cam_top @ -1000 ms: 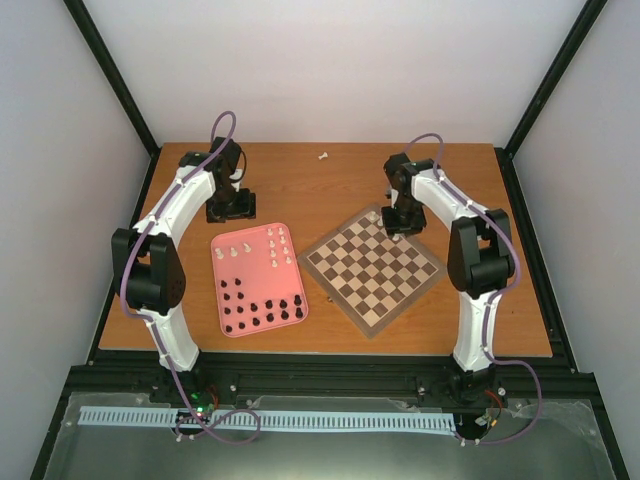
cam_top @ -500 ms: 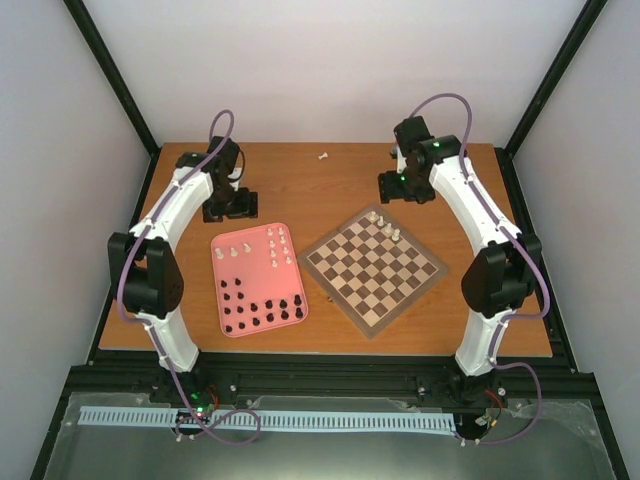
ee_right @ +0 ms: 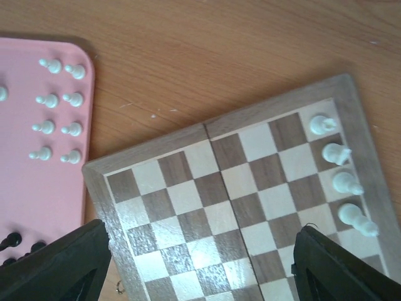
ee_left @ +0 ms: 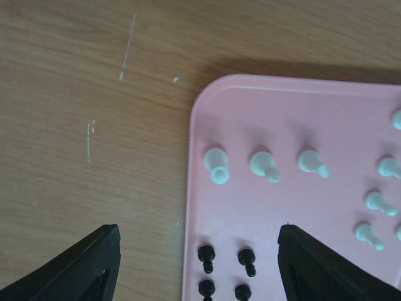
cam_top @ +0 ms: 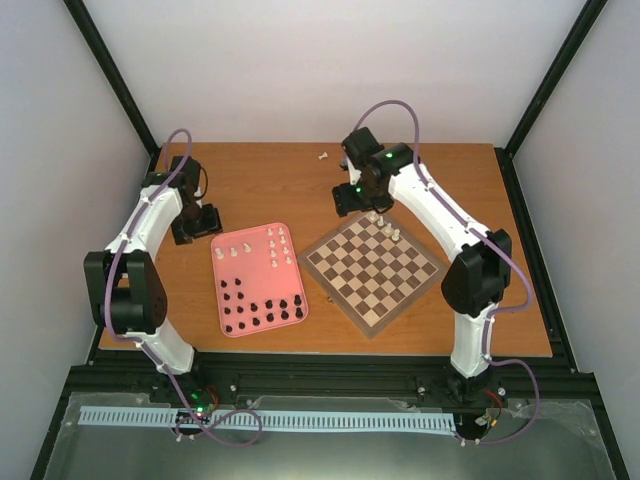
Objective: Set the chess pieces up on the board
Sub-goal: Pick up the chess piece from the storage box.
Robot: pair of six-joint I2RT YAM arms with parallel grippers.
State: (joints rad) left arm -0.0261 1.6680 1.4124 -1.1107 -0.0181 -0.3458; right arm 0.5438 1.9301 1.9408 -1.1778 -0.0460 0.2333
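Top view: fixed, high above near edge, faces down and forward, far; takes in whole table (cam_top: pixel 440 170). Left wrist view: close, looks down over tray (ee_left: pixel 301 113) corner and wood beside it. Right wrist view: close, looks down over board (ee_right: pixel 213 188) corner, tray edge at left. Tray in all three; board in top and right wrist.

No writing, number or label is readable on the board (cam_top: pixel 372 286) or the pink tray (cam_top: pixel 250 272).
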